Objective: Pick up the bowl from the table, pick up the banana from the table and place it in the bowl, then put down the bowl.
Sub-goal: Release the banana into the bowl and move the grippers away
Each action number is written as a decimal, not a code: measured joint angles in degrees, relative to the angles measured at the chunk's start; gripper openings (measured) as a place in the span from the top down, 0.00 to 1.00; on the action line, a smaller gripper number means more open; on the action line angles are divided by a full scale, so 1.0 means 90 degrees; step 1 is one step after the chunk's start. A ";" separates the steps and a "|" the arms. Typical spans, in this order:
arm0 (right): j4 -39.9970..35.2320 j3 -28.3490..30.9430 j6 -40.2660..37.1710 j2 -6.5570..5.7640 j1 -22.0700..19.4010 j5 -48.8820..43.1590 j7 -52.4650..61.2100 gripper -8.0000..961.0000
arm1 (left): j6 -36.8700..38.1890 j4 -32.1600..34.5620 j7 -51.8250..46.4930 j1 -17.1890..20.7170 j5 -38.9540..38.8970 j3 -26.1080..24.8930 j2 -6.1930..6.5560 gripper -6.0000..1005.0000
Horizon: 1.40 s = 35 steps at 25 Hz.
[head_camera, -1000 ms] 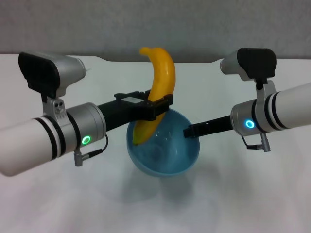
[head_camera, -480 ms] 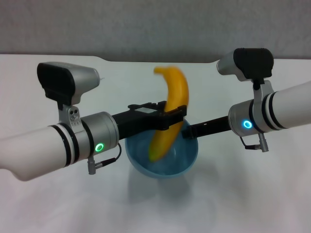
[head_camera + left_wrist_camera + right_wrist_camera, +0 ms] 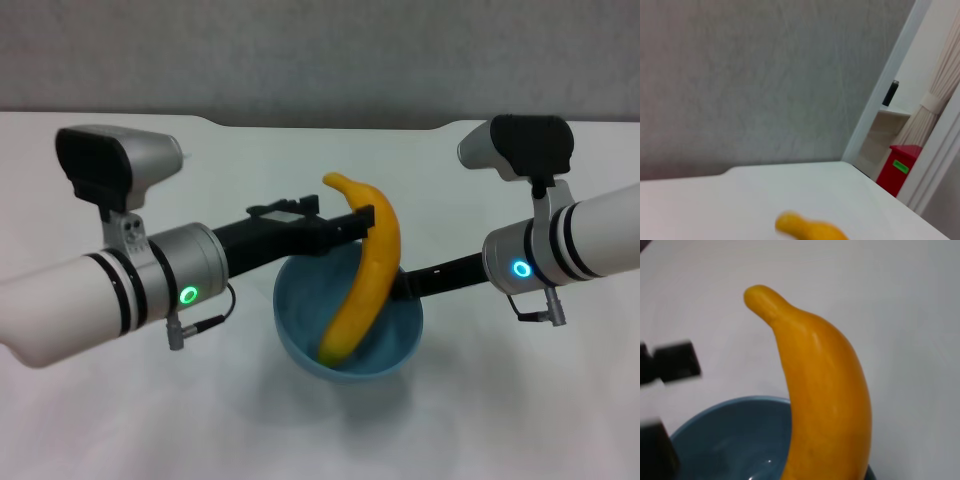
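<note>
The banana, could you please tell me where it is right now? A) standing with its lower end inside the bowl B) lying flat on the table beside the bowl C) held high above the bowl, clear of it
A: the banana leans with its lower end inside the bowl, its stem end sticking up above the rim.

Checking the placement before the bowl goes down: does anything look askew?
Yes. The curved yellow banana stands tilted in the glossy light-blue bowl, its upper half jutting over the rim by the left gripper.

I see the banana (image 3: 365, 275) has dropped from near-upright into the bowl (image 3: 300, 320), now leaning; left gripper (image 3: 350, 228) released it.
</note>
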 joint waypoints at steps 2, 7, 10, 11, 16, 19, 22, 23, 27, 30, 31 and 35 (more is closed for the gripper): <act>0.0029 0.0000 0.0001 -0.0005 0.0001 -0.0001 0.0000 0.97 | -0.0053 -0.0035 0.0050 0.0007 -0.0001 -0.0106 0.0005 0.13; 0.0044 0.0000 0.0053 -0.0006 0.0009 -0.0021 -0.0007 0.97 | -0.0082 -0.0208 0.0242 0.0066 0.0094 -0.0439 0.0018 0.13; 0.0046 0.0026 0.0166 -0.0015 0.0132 -0.0172 0.0056 0.97 | -0.0088 -0.0212 0.0624 0.0105 0.0134 -0.0768 0.0020 0.13; 0.0046 0.0038 0.0216 -0.0015 0.0189 -0.0262 0.0102 0.97 | -0.0087 -0.0186 0.0716 0.0115 0.0141 -0.0872 0.0022 0.13; 0.0042 0.0083 0.0500 -0.0050 0.0392 -0.0918 0.0463 0.97 | -0.0113 0.0011 0.1012 0.0167 0.0149 -0.1467 0.0030 0.13; 0.0046 0.0192 0.0660 -0.0069 0.0468 -0.1374 0.0638 0.97 | -0.0145 0.0144 0.1237 0.0201 0.0151 -0.1862 0.0035 0.13; 0.0043 0.0380 0.0811 -0.0073 0.0484 -0.1729 0.0657 0.97 | -0.0266 0.0327 0.1443 0.0234 0.0150 -0.2204 0.0036 0.14; 0.0045 0.0409 0.0836 -0.0072 0.0483 -0.1817 0.0659 0.97 | -0.0279 0.0359 0.1479 0.0250 0.0145 -0.2260 0.0037 0.14; 0.0064 0.0478 0.0844 -0.0069 0.0412 -0.1987 0.0675 0.97 | -0.0295 0.0503 0.1527 0.0335 0.0102 -0.2458 0.0037 0.15; 0.0065 0.0494 0.0822 -0.0055 0.0366 -0.2043 0.0671 0.97 | -0.0291 0.0651 0.1536 0.0366 0.0094 -0.2517 0.0032 0.15; 0.0065 0.0489 0.0819 -0.0046 0.0347 -0.2090 0.0671 0.97 | -0.0285 0.0715 0.1550 0.0369 0.0093 -0.2519 0.0028 0.15; 0.0065 0.0509 0.0787 -0.0030 0.0318 -0.2209 0.0676 0.97 | -0.0265 0.0811 0.1590 0.0369 0.0079 -0.2519 0.0017 0.16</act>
